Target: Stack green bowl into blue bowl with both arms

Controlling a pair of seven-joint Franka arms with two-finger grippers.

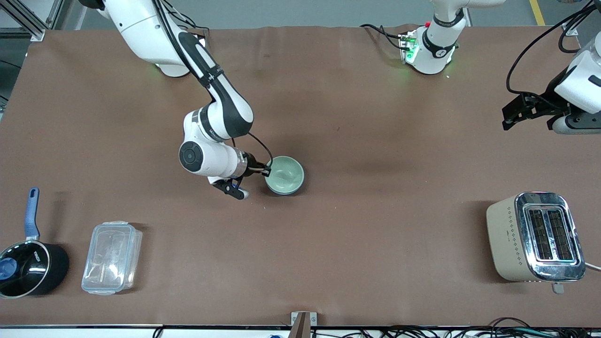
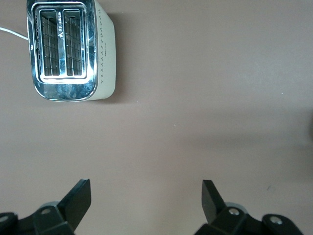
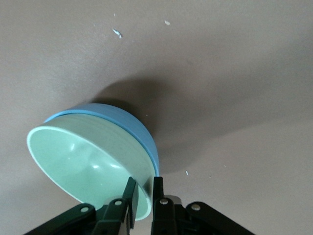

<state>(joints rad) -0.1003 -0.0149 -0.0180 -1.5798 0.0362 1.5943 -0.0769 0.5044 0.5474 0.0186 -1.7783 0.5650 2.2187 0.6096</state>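
green bowl (image 1: 285, 174) sits nested inside the blue bowl (image 3: 128, 128), both near the table's middle. in the front view only the green one shows clearly; the blue is a thin dark edge under it. in the right wrist view the blue wall wraps the green bowl's outside, green rim standing slightly proud.

right gripper (image 3: 143, 192) is down at the stack's rim on the side toward the right arm's end. fingers (image 3: 157, 188) nearly closed, astride the green rim: one inside the green bowl, one outside it. it has held only the green wall and is now opening to let go.

left gripper (image 2: 146, 196) hangs over bare table (image 1: 375, 225) at the left arm's end, jaws wide apart, holding nothing; this arm waits. in the front view it is partly cut by the frame edge.

other containers, near edge at the right arm's end: black saucepan (image 1: 28, 270), blue handle pointing away from the front camera, something blue inside, not identifiable, pan partly cut off. clear lidded box (image 1: 111, 257) just beside it, contents not discernible.

toaster (image 1: 535, 236) toward the left arm's end, nearer the front camera than the bowls; two slots, dark inside, contents cannot be told.

small pale flecks on the table by the bowls in the right wrist view.
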